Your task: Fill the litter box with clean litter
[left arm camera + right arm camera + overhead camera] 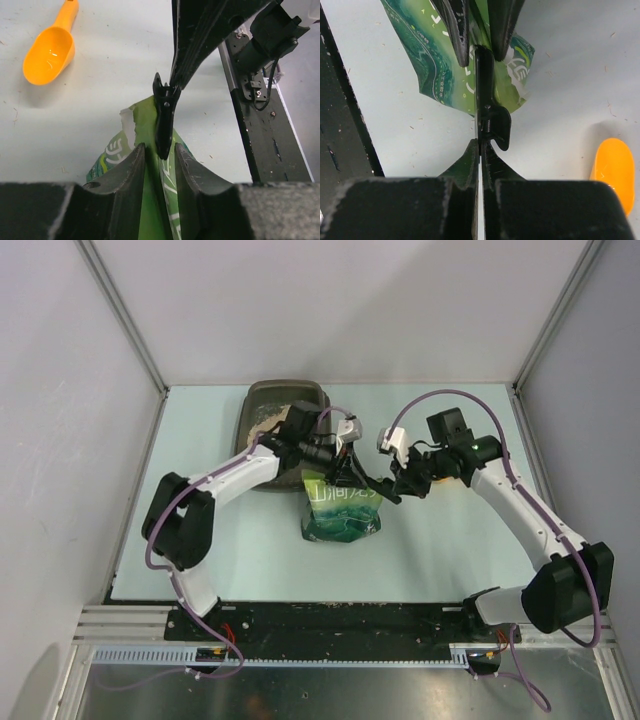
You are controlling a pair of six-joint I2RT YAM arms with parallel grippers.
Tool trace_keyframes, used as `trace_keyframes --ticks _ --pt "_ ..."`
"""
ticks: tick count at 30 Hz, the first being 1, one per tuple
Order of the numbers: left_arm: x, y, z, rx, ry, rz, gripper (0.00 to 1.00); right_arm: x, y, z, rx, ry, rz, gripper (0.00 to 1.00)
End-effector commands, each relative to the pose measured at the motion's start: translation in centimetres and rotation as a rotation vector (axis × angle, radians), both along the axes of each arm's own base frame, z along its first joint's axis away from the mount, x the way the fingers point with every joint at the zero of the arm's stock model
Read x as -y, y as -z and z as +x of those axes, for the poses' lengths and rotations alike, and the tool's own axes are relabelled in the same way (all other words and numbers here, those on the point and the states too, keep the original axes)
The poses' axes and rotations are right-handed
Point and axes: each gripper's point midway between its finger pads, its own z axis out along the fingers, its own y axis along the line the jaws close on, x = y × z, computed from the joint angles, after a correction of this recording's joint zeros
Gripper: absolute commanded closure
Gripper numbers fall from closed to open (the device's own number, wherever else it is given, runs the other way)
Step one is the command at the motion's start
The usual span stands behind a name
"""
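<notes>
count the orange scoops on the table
1. The orange scoop lies on the table right of the green pouch, mostly hidden under the right arm in the top view; another could hide beneath the arms.

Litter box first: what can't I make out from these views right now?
- Litter box: shows in the top view only, where the left arm covers much of it; how much clean litter it holds is unclear.
- Green pouch: its mouth is hidden in every view by the black clip, left gripper and right gripper; open or sealed, cannot tell.
- Orange scoop: partly hidden by the right gripper in the right wrist view.
</notes>
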Motion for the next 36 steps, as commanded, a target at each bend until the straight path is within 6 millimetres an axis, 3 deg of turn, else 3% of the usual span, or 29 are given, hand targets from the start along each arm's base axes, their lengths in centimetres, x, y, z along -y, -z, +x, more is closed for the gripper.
trace_keyframes --ticks 1,3,9,11,12,15,17,22,30,36 --pt "1.2 -2.0 -0.5 -0.017 0.077 -0.064 0.66 -0.4 -0.6 1.8 0.055 0.036 0.008 1.0" --pt "1.3 -1.8 -0.3 -0.028 0.082 -0.064 0.68 -0.4 -0.5 1.9 0.056 0.037 0.006 1.0" --pt "1.3 -1.5 -0.3 -0.047 0.088 -0.063 0.99 -0.5 -0.3 1.7 0.035 0.038 0.015 1.0" --pt "1.3 -1.7 -0.3 -0.036 0.09 -0.067 1.0 0.0 -0.6 1.6 0.026 0.053 0.025 0.88" --pt "1.3 -1.7 -0.4 -0.031 0.092 -0.068 1.0 0.7 -1.1 1.3 0.002 0.062 0.058 0.7" --pt "1.1 -1.9 -0.4 0.001 0.085 -0.069 1.0 1.8 -1.7 0.3 -0.071 0.056 0.121 0.43" --pt "1.1 -2.0 -0.3 0.023 0.085 -0.074 1.0 2.0 -1.5 -0.1 -0.097 0.043 0.124 0.38" --pt "1.4 -2.2 -0.4 0.082 0.096 -0.081 1.0 1.3 -1.2 -1.4 -0.143 -0.02 0.156 0.36" --pt "1.3 -2.4 -0.6 0.094 0.094 -0.081 1.0 0.1 -1.0 0.7 -0.131 0.005 0.185 0.36" --pt "1.3 -2.3 -0.5 0.09 0.092 -0.08 1.0 -0.7 -0.4 1.2 -0.157 0.003 0.204 0.39"
